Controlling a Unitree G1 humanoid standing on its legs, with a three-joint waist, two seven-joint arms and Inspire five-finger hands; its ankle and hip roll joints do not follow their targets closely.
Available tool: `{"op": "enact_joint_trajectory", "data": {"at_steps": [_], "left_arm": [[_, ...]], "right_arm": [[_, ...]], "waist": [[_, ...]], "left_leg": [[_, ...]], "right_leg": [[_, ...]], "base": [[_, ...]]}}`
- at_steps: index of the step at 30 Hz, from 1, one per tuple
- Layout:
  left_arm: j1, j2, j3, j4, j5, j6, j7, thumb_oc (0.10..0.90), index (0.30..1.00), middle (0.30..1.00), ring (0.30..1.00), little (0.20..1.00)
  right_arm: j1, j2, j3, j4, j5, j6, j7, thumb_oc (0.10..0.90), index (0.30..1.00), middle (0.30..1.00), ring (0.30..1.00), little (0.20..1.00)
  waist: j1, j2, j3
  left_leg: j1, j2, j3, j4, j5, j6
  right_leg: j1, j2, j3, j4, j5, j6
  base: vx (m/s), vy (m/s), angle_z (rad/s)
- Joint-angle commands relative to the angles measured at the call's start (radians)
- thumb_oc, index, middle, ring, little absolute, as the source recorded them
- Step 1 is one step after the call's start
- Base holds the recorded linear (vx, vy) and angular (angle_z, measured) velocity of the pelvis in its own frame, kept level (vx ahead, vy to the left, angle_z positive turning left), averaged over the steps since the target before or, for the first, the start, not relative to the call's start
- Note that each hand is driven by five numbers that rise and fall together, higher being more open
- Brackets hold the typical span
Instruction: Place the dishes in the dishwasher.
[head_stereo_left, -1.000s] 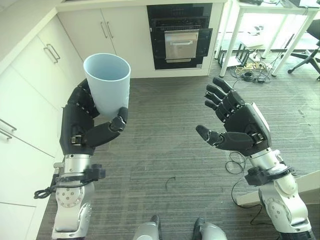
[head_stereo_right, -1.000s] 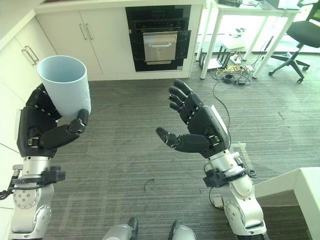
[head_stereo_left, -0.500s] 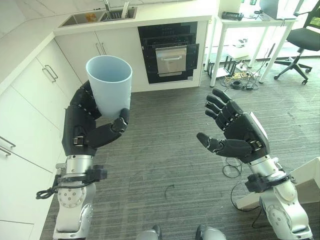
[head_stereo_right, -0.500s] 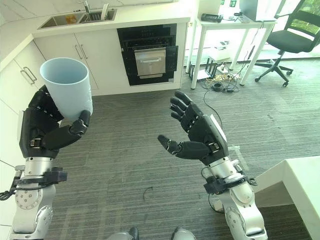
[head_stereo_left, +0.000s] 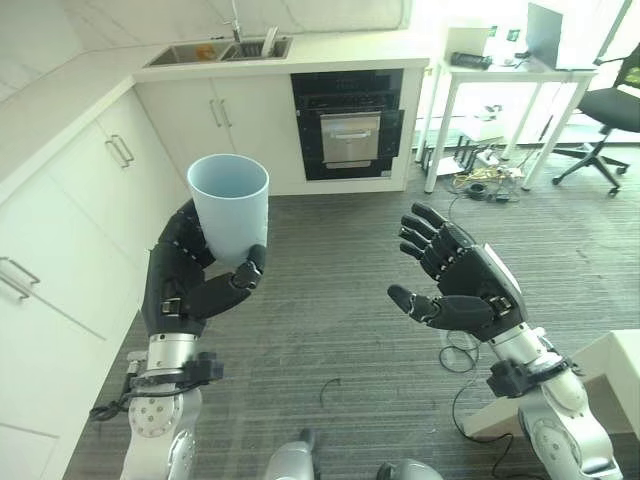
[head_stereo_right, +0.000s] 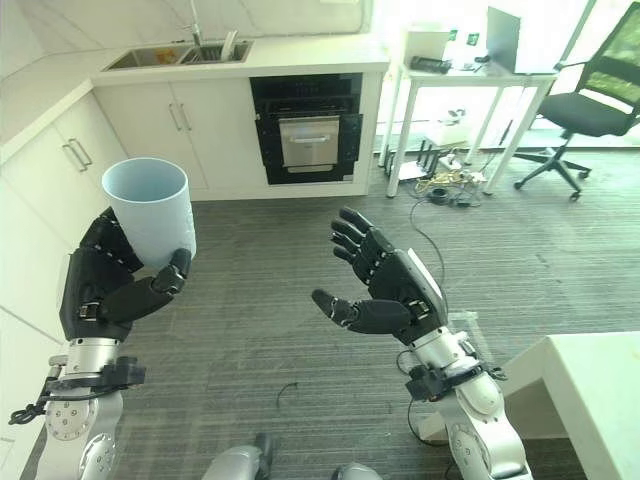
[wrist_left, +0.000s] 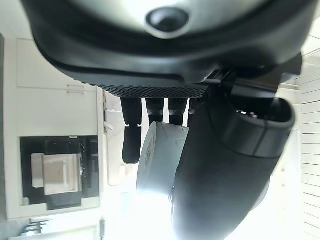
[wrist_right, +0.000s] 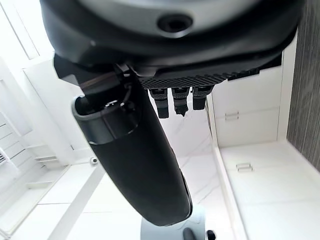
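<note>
Above the grey floor: both arms are raised in front of the robot, well apart from each other.
Left hand (head_stereo_left: 185, 285): fingers and thumb are curled round the lower part of the cup, the thumb across its front. Grip matches that of a second ago.
Cup (head_stereo_left: 230, 205): pale blue, upright, mouth facing up, nothing seen inside. It is carried in the left hand, clear of the cupboards and the floor. The left wrist view shows its pale wall (wrist_left: 160, 160) between the thumb and the row of fingers.
Right hand (head_stereo_left: 460, 290): held palm inward, fingers spread and loosely bent, thumb out toward the cup; it holds nothing. Posture is unchanged from the earlier frames.
Floor (head_stereo_left: 330, 300): grey striped carpet.
Cupboards (head_stereo_left: 80, 200): white doors with bar handles run along the robot's left side and continue along the far wall.
Oven (head_stereo_left: 350, 125): black, built in under the far counter, door partly open.
Sink (head_stereo_left: 215, 50): set in the far counter, left of the oven, with a tap behind it.
White table (head_stereo_left: 500, 75): stands right of the oven.
Office chair (head_stereo_right: 590, 110): black, at the far right.
Change since a second ago: the whole picture has shifted, so the camera has moved; the sink and counter top have come into sight. Hands and cup keep their relation to each other.
</note>
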Motion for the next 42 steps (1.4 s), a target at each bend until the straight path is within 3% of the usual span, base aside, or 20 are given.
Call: {"op": "enact_joint_trajectory", "data": {"at_steps": [1, 6, 8, 10, 11, 13, 15, 16, 17, 19, 21, 23, 27, 31, 32, 35, 37, 38, 41, 42], "left_arm": [[-0.080, 0.047, 0.083, -0.114, 0.014, -0.121, -0.001, 0.400, 0.300, 0.300, 0.300, 0.300], [-0.117, 0.104, 0.094, -0.100, 0.009, -0.087, -0.003, 0.400, 0.300, 0.300, 0.300, 0.300], [-0.137, 0.113, 0.092, -0.099, -0.006, -0.072, -0.032, 0.400, 0.300, 0.300, 0.300, 0.300], [-0.158, 0.113, 0.083, -0.096, 0.003, -0.055, -0.069, 0.400, 0.300, 0.300, 0.300, 0.300], [-0.165, 0.111, 0.080, -0.095, 0.019, -0.052, -0.073, 0.400, 0.300, 0.300, 0.300, 0.300], [-0.164, 0.112, 0.082, -0.092, 0.058, -0.057, -0.058, 0.400, 0.300, 0.300, 0.300, 0.300], [-0.158, 0.121, 0.086, -0.095, 0.053, -0.050, -0.048, 0.400, 0.300, 0.300, 0.300, 0.300], [-0.159, 0.130, 0.090, -0.099, 0.062, -0.046, -0.039, 0.400, 0.300, 0.300, 0.300, 0.300], [-0.157, 0.132, 0.094, -0.099, 0.069, -0.053, -0.029, 0.400, 0.300, 0.300, 0.300, 0.300], [-0.148, 0.133, 0.096, -0.108, 0.092, -0.061, -0.011, 0.400, 0.300, 0.300, 0.300, 0.300], [-0.130, 0.129, 0.086, -0.126, 0.113, -0.064, 0.010, 0.400, 0.300, 0.300, 0.300, 0.300], [-0.122, 0.128, 0.081, -0.125, 0.115, -0.073, 0.011, 0.400, 0.300, 0.300, 0.300, 0.300], [-0.106, 0.123, 0.075, -0.126, 0.099, -0.070, 0.018, 0.400, 0.300, 0.300, 0.300, 0.300], [-0.092, 0.103, 0.066, -0.134, 0.097, -0.062, -0.009, 0.400, 0.300, 0.300, 0.300, 0.300], [-0.089, 0.101, 0.062, -0.139, 0.094, -0.063, -0.011, 0.400, 0.300, 0.300, 0.300, 0.300], [-0.085, 0.094, 0.058, -0.139, 0.085, -0.076, -0.012, 0.400, 0.300, 0.300, 0.300, 0.300], [-0.081, 0.085, 0.050, -0.140, 0.075, -0.084, -0.014, 0.400, 0.300, 0.300, 0.300, 0.300], [-0.084, 0.080, 0.044, -0.138, 0.082, -0.086, -0.014, 0.400, 0.300, 0.300, 0.300, 0.300], [-0.088, 0.070, 0.040, -0.128, 0.067, -0.084, -0.006, 0.400, 0.300, 0.300, 0.300, 0.300], [-0.076, 0.066, 0.049, -0.120, 0.068, -0.096, -0.008, 0.400, 0.300, 0.300, 0.300, 0.300]], "right_arm": [[-0.070, -0.019, -0.051, -0.121, 0.053, -0.125, 0.008, 0.800, 0.900, 0.900, 0.900, 0.900], [-0.046, -0.007, -0.068, -0.130, 0.100, -0.136, 0.019, 0.800, 0.900, 0.900, 0.900, 0.900], [-0.056, 0.008, -0.063, -0.130, 0.076, -0.136, -0.012, 0.800, 0.900, 0.900, 0.900, 0.900], [-0.082, 0.036, -0.050, -0.120, 0.060, -0.136, -0.048, 0.800, 0.900, 0.900, 0.900, 0.900], [-0.091, 0.051, -0.039, -0.120, 0.063, -0.129, -0.044, 0.800, 0.900, 0.900, 0.900, 0.900], [-0.100, 0.064, -0.015, -0.114, 0.047, -0.118, -0.036, 0.800, 0.900, 0.900, 0.900, 0.900], [-0.105, 0.058, 0.000, -0.101, 0.059, -0.115, -0.041, 0.800, 0.900, 0.900, 0.900, 0.900], [-0.107, 0.055, 0.001, -0.092, 0.073, -0.120, -0.029, 0.800, 0.900, 0.900, 0.900, 0.900], [-0.108, 0.051, -0.005, -0.085, 0.085, -0.127, -0.015, 0.800, 0.900, 0.900, 0.900, 0.900], [-0.103, 0.044, -0.017, -0.086, 0.104, -0.130, 0.001, 0.800, 0.900, 0.900, 0.900, 0.900], [-0.073, 0.044, -0.038, -0.112, 0.119, -0.127, 0.030, 0.800, 0.900, 0.900, 0.900, 0.900], [-0.066, 0.046, -0.038, -0.113, 0.118, -0.133, 0.034, 0.800, 0.900, 0.900, 0.900, 0.900], [-0.054, 0.022, -0.058, -0.118, 0.140, -0.135, 0.021, 0.800, 0.900, 0.900, 0.900, 0.900], [-0.041, 0.005, -0.097, -0.133, 0.153, -0.109, 0.019, 0.800, 0.900, 0.900, 0.900, 0.900], [-0.033, -0.002, -0.107, -0.134, 0.154, -0.106, 0.019, 0.800, 0.900, 0.900, 0.900, 0.900], [-0.024, -0.016, -0.117, -0.134, 0.155, -0.103, 0.032, 0.800, 0.900, 0.900, 0.900, 0.900], [-0.016, -0.026, -0.121, -0.129, 0.156, -0.106, 0.040, 0.800, 0.900, 0.900, 0.900, 0.900], [-0.013, -0.027, -0.121, -0.125, 0.152, -0.110, 0.037, 0.800, 0.900, 0.900, 0.900, 0.900], [-0.037, -0.027, -0.106, -0.108, 0.146, -0.104, 0.016, 0.800, 0.900, 0.900, 0.900, 0.900], [-0.053, -0.016, -0.090, -0.099, 0.132, -0.097, 0.022, 0.800, 0.900, 0.900, 0.900, 0.900]], "waist": [[-0.008, -0.016, -0.025], [0.001, -0.034, -0.076], [0.013, -0.047, -0.088], [0.013, -0.060, -0.098], [0.000, -0.032, -0.091], [-0.012, -0.015, -0.079], [-0.010, -0.015, -0.076], [-0.014, -0.014, -0.071], [-0.018, -0.026, -0.058], [-0.032, -0.051, -0.046], [-0.074, -0.060, -0.040], [-0.072, -0.063, -0.041], [-0.084, -0.082, -0.071], [-0.107, -0.075, -0.108], [-0.111, -0.060, -0.118], [-0.115, -0.060, -0.129], [-0.109, -0.071, -0.122], [-0.104, -0.079, -0.112], [-0.081, -0.087, -0.086], [-0.079, -0.061, -0.073]], "left_leg": [[0.010, -0.002, -0.034, -0.002, 0.027, -0.002], [0.041, -0.039, -0.024, -0.002, -0.032, 0.050], [0.046, -0.075, -0.048, -0.002, -0.040, 0.073], [0.085, -0.139, -0.084, -0.002, -0.070, 0.111], [0.120, -0.152, -0.122, -0.002, -0.080, 0.126], [0.161, -0.158, -0.124, -0.002, -0.094, 0.133], [0.178, -0.154, -0.110, -0.002, -0.099, 0.127], [0.194, -0.141, -0.098, -0.002, -0.112, 0.120], [0.209, -0.144, -0.082, -0.002, -0.127, 0.117], [0.233, -0.160, -0.057, -0.002, -0.158, 0.118], [0.288, -0.169, -0.051, -0.002, -0.204, 0.132], [0.303, -0.164, -0.038, -0.002, -0.220, 0.139], [0.373, -0.159, -0.032, -0.002, -0.267, 0.141], [0.454, -0.135, -0.031, -0.002, -0.279, 0.116], [0.476, -0.115, -0.029, -0.002, -0.234, 0.096], [0.502, -0.106, -0.020, -0.002, -0.079, 0.059], [0.499, -0.110, 0.015, 0.024, 0.030, 0.035], [0.453, -0.110, 0.029, 0.068, 0.039, 0.033], [0.354, -0.144, 0.053, 0.027, -0.030, 0.070], [0.291, -0.121, 0.060, -0.002, -0.094, 0.073]], "right_leg": [[0.205, 0.018, 0.058, -0.150, -0.037, 0.104], [0.264, -0.055, 0.020, -0.150, -0.046, 0.163], [0.286, -0.080, 0.001, -0.150, -0.011, 0.185], [0.327, -0.119, -0.044, -0.150, 0.219, 0.220], [0.270, -0.108, -0.037, -0.017, 0.296, 0.216], [0.162, -0.112, -0.024, 0.075, 0.280, 0.191], [0.121, -0.087, -0.056, -0.019, 0.218, 0.165], [0.119, -0.065, -0.096, -0.150, 0.209, 0.156], [0.074, -0.086, -0.105, -0.150, 0.185, 0.158], [-0.030, -0.134, -0.077, -0.150, 0.201, 0.182], [-0.223, -0.170, 0.030, -0.150, 0.246, 0.209], [-0.223, -0.175, 0.018, -0.150, 0.216, 0.213], [-0.186, -0.175, 0.002, -0.150, 0.254, 0.222], [-0.150, -0.152, -0.015, -0.150, 0.244, 0.199], [-0.128, -0.125, -0.020, -0.150, 0.219, 0.182], [-0.104, -0.096, -0.002, -0.150, 0.184, 0.143], [-0.065, -0.088, 0.015, -0.150, 0.152, 0.117], [-0.044, -0.090, 0.018, -0.150, 0.141, 0.109], [0.002, -0.088, 0.026, -0.150, 0.113, 0.116], [0.014, -0.060, 0.031, -0.150, 0.103, 0.126]], "base": [[0.30, 0.196, -0.12], [0.35, 0.221, -0.34], [0.32, 0.183, 0.09], [0.42, 0.290, 0.63], [0.30, 0.278, 0.79], [0.24, 0.184, 0.45], [0.26, -0.023, -0.06], [0.27, -0.164, -0.47], [0.24, -0.202, -0.47], [0.23, -0.197, -0.26], [0.51, -0.367, -0.21], [0.32, -0.263, 0.03], [0.41, -0.352, 0.05], [0.40, -0.330, 0.19], [0.29, -0.280, -0.07], [0.25, -0.245, -0.15], [0.21, -0.205, -0.37], [0.14, -0.167, -0.31], [0.15, -0.030, -0.43], [0.18, 0.114, -0.38]]}}
